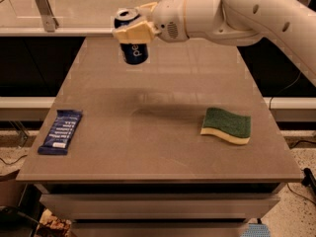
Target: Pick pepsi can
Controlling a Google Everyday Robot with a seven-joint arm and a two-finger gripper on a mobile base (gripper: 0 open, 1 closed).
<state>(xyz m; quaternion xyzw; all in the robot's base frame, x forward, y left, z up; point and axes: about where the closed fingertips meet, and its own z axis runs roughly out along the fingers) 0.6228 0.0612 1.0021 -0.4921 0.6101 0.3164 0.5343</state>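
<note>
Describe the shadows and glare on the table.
Camera view: the gripper, holding the pepsi can above the far part of the table, throws a soft, diffuse shadow across its middle; faint sheen, no harsh glare; the sponge casts only a thin shadow.

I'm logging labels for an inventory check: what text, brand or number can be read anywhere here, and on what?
"pe": white letters on the pepsi can, which the gripper holds above the table, jaws shut on it; the rest of the word is out of sight.
Snack-bar wrapper: white print, too blurred to read.
Sponge: no text.
</note>
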